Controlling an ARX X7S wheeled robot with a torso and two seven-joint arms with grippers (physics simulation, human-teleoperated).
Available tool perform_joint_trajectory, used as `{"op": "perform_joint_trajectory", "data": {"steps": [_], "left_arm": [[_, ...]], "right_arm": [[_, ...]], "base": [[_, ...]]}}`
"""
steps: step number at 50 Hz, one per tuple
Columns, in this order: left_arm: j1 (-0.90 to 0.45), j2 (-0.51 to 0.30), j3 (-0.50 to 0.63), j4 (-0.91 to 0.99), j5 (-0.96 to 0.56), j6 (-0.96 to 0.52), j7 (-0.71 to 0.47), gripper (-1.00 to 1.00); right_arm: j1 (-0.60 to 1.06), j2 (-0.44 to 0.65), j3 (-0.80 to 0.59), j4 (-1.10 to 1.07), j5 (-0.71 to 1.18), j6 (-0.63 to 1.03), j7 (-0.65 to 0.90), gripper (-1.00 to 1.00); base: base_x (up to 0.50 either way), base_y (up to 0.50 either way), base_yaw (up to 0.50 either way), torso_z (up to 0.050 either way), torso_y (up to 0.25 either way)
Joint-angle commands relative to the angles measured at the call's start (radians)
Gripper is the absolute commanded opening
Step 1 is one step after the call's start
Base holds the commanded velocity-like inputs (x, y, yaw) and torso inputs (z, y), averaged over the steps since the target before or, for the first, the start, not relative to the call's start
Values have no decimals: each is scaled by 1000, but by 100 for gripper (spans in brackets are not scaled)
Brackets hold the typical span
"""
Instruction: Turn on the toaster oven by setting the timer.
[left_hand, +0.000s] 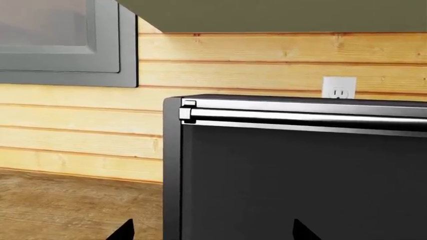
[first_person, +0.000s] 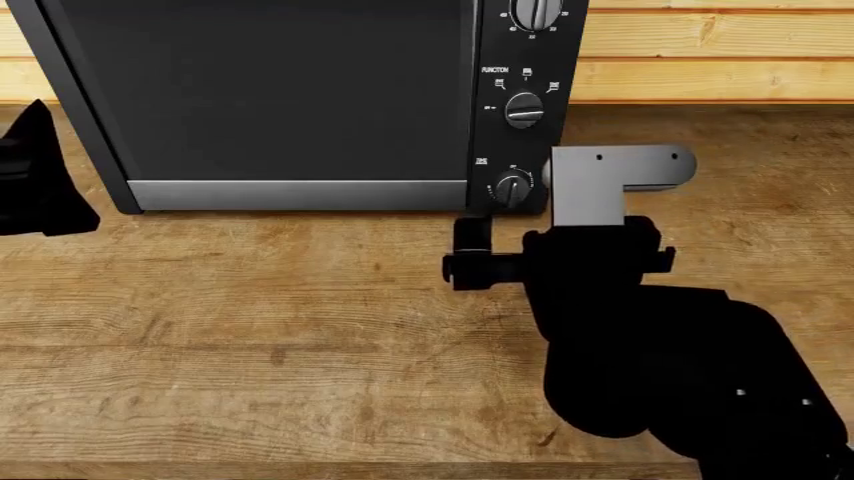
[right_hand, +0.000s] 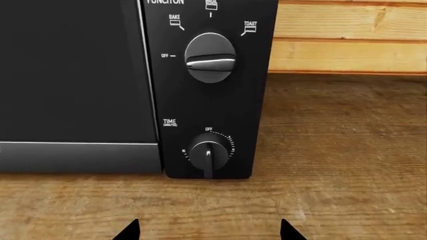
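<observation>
Toaster oven (first_person: 294, 100): I saw it standing on the wooden counter (first_person: 267, 330), its back toward the plank wall (first_person: 707, 60); dark glass door on my left, knob panel on the right edge.
Timer (right_hand: 208, 151): lowest knob on the panel, under a "TIME" label; in the right wrist view its silver bar stood upright, and an "OFF" mark sat above the knob.
Function knob (right_hand: 209, 57): above the timer, labelled "FUNCTION"; its bar lay level, with "OFF", "BAKE" and "TOAST" marks around it.
Third knob (first_person: 537, 12): at the top of the panel, cut off by the edge of the head view.
Right gripper (first_person: 470, 262): I had it in front of the panel, just below the timer in the head view and apart from it; the two fingertips at the edge of the right wrist view were spread wide with nothing between them.
Left gripper (left_hand: 212, 231): facing the oven's left top corner; only two dark fingertips showed, set apart and clasping nothing.
Door strip (left_hand: 307, 116): silver bar running along the top of the door.
Wall outlet (left_hand: 338, 88): white, on the planks behind the oven.
Window frame (left_hand: 127, 45): grey, on the wall beside the oven.
</observation>
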Motion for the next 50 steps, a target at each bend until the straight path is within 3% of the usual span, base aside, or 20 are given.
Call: {"op": "perform_joint_trajectory", "data": {"steps": [1,50], "left_arm": [[1,-1,13,3,3,9,0,100],[50,-13,9,7,11,42,14,100]], "right_arm": [[-2,-4,-4,-4,1,-9,-1,100],[23,-26,-59,101,-92,-34,-37,100]], "base": [[0,0,0,0,0],[0,0,0,0,0]]}}
